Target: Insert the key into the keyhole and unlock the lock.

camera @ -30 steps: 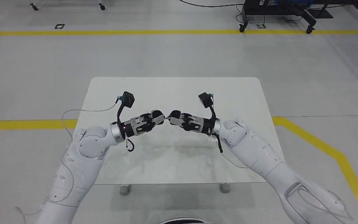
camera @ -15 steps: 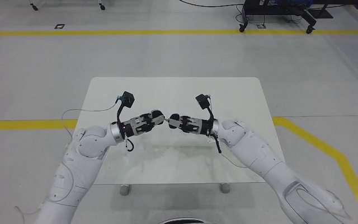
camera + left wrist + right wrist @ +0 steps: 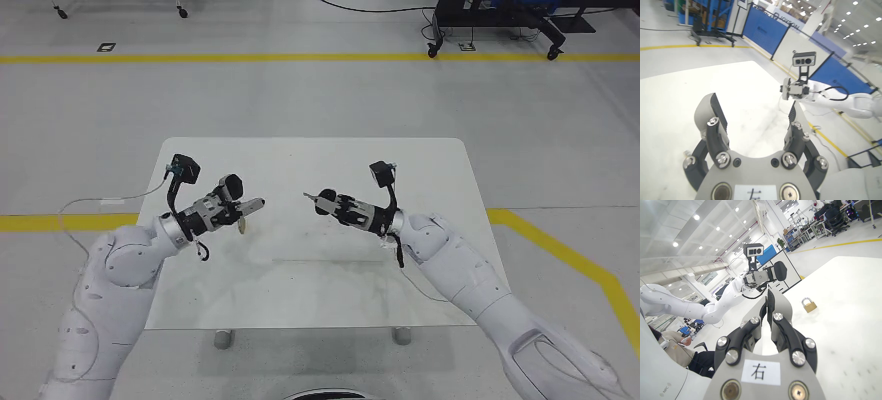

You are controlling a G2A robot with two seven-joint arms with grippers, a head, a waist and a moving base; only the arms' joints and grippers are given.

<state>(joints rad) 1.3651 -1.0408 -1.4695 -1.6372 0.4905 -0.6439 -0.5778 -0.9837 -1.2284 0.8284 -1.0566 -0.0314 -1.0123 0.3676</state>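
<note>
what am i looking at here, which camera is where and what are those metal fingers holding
This is a two-armed robot working at a white table. The wide picture looks down from a camera above its arms. The other two pictures come from a camera on each wrist, each looking along that arm's own fingers.

The left fingers are spread wide with nothing between them. The right fingers are pressed together. In the top view a thin sliver pokes out of them, which is probably the key.

A small brass padlock sits on the table close to the left fingers, and its shackle looks closed. Each wrist picture also shows the other arm farther off.
</note>
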